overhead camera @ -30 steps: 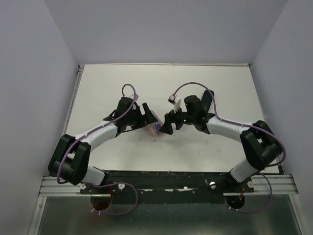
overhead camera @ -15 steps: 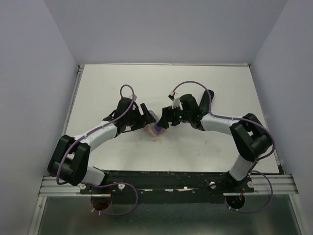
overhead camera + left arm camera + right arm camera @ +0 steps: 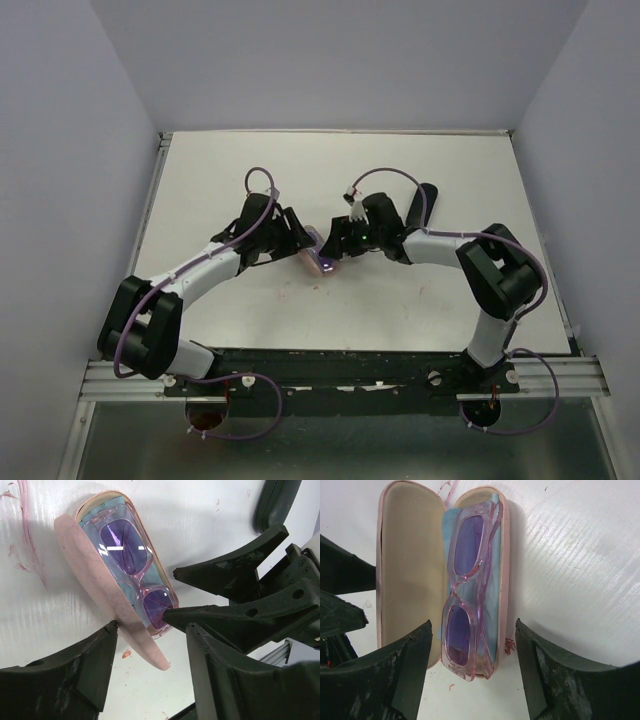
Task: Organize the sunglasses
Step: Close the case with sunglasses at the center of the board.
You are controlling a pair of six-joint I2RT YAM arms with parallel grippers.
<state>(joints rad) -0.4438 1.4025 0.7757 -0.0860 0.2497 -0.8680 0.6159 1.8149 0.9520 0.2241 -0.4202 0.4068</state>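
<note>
The pale pink-purple sunglasses (image 3: 467, 590) lie folded on a light blue cloth (image 3: 492, 585) in the tray of an open pink case (image 3: 407, 565), whose lid stands tilted up beside it. From above, the sunglasses (image 3: 322, 264) sit mid-table between both arms. My right gripper (image 3: 472, 625) is open, its fingers (image 3: 540, 670) straddling the near end of the tray. My left gripper (image 3: 152, 630) is open around the lid's end (image 3: 145, 645); one fingertip touches the lid's edge. A right finger (image 3: 235, 620) reaches the sunglasses (image 3: 125, 545). The orange pair is out of view.
A black oblong case (image 3: 428, 195) lies behind the right arm; its end (image 3: 275, 502) shows in the left wrist view. Red-pink marks stain the white table (image 3: 25, 545) near the pink case. Grey walls enclose the table.
Both grippers have closed in on the pink case, the right arm sliding left toward it. Both pairs of jaws have narrowed but still stand apart.
</note>
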